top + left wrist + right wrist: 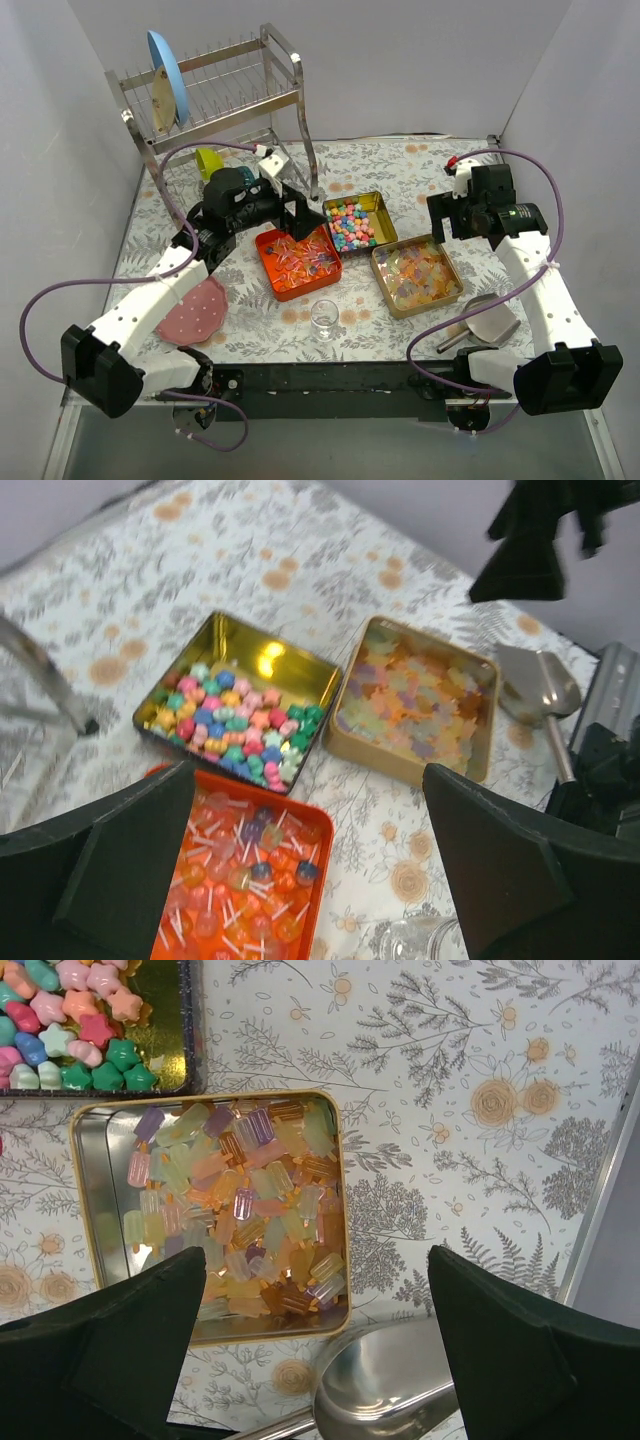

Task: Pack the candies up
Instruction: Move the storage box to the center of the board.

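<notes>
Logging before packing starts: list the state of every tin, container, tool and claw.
Orange tin: open, holding stick lollipops.
Gold-lined tin: open, about half filled with star candies.
Tan tin: open, holding jellies.
Glass: upright, empty.
Scoop: lying flat, empty.
Left claw: open, empty.
Right claw: open, empty.

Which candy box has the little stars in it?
The shiny gold-bottomed tin at the back, half filled with pastel stars. The orange tin holds stick lollipops, and the tan tin holds ice-lolly shapes.
</notes>
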Available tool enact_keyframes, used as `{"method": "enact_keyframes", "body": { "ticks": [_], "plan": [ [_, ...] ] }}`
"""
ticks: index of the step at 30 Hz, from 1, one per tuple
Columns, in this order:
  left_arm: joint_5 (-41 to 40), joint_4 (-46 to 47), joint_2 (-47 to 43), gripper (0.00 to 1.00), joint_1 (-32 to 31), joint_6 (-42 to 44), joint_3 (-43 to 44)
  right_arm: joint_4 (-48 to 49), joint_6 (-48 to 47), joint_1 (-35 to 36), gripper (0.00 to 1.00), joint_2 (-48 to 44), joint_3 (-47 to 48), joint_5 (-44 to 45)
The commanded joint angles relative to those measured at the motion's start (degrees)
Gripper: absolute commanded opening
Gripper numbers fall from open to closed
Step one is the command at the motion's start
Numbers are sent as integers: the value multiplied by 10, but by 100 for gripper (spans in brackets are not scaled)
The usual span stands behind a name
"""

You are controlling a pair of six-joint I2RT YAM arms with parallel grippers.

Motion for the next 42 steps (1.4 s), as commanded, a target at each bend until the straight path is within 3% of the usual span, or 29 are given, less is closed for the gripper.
{"method": "enact_keyframes", "body": {
  "ticks": [1, 2, 4, 5, 7, 8, 9, 12, 13, 15, 19, 25, 36, 42],
  "plan": [
    [-105, -74, 19, 98, -5, -25, -18, 43, -93, -2, 100, 1, 27, -62],
    [-124, -86, 18, 98, -5, -30, -31, 51, -101, -2, 89, 2, 21, -84],
    [-142, -106, 11, 98, -4, -46, -46, 67, -100, -1, 80, 13, 19, -101],
    [-139, -117, 5, 98, -5, -47, -53, 66, -103, -2, 68, 21, 20, -137],
    [-129, -118, -5, 90, -4, -49, -72, 56, -114, -2, 40, 51, 27, -183],
    [-127, -116, -9, 84, -4, -50, -75, 58, -121, -1, 7, 59, 22, -215],
    [-129, -114, -8, 67, -4, -47, -76, 62, -119, -1, 1, 73, 8, -221],
    [-116, -106, 10, 31, -3, -15, -68, 86, -117, -1, 1, 88, -15, -229],
    [-111, -101, 16, 11, -3, -6, -60, 92, -121, -1, 1, 93, -28, -232],
    [-94, -91, 46, 0, -3, 14, -51, 111, -111, -1, 1, 107, -41, -218],
    [-78, -107, 121, 0, -3, 30, -32, 131, -104, -1, 1, 137, -60, -209],
    [-95, -48, 199, 0, -4, 43, -57, 171, -115, -1, 1, 182, -73, -171],
    [-72, 5, 361, 0, -4, 6, 39, 188, -128, -1, 1, 276, -31, -133],
    [-53, 18, 403, 0, -7, 10, 63, 196, -131, -1, 1, 330, 23, -119]
  ]
}}
